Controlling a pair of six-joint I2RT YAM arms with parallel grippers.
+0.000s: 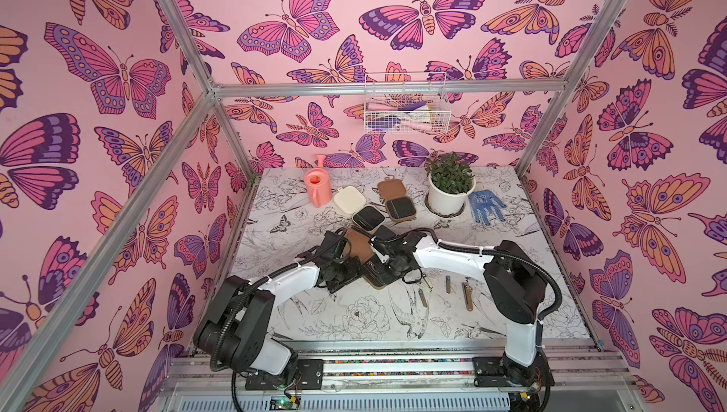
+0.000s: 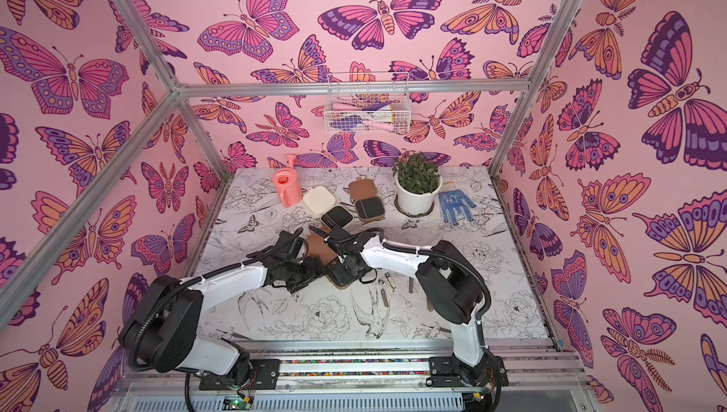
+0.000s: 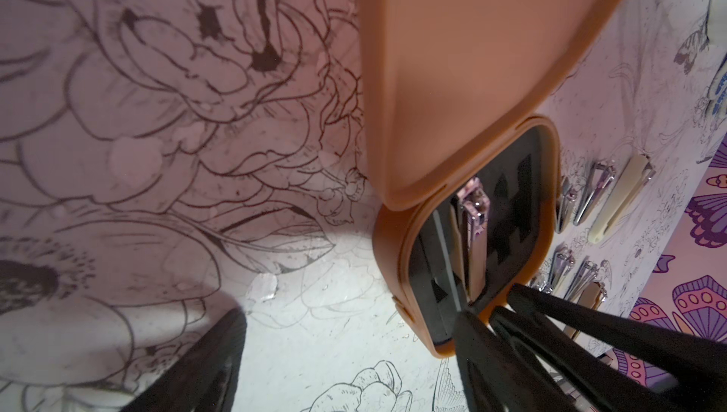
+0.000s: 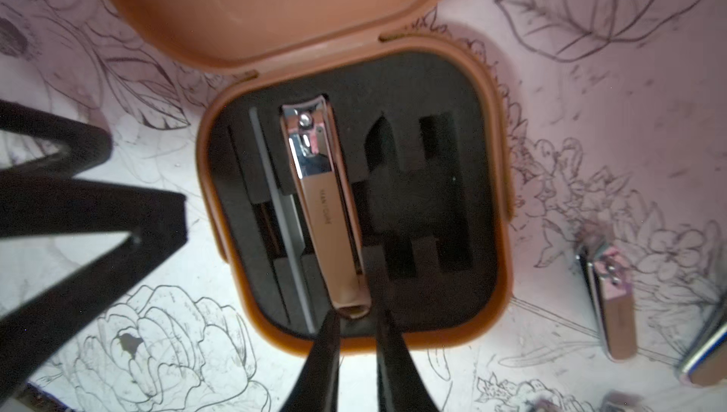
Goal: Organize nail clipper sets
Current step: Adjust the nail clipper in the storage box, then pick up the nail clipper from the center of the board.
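Observation:
A tan-brown case (image 4: 501,201) lies open at mid-table, lid (image 1: 358,246) raised. In its black foam rests one brown-handled nail clipper (image 4: 326,197) beside a slim grey tool (image 4: 275,189). My right gripper (image 4: 354,321) hangs over the case's near rim, fingers slightly apart on either side of the clipper's tail, open. My left gripper (image 3: 354,335) stands wide open beside the case, one finger (image 3: 488,355) at its corner, holding nothing. Several loose clippers (image 1: 448,284) lie to the case's right. A cream case (image 1: 348,199) and a second tan case (image 1: 393,191) lie open behind.
At the back stand a pink watering can (image 1: 318,187), a white potted plant (image 1: 448,193) and a blue dotted glove (image 1: 486,205). A wire basket (image 1: 405,107) hangs on the back wall. Metal frame posts border the table.

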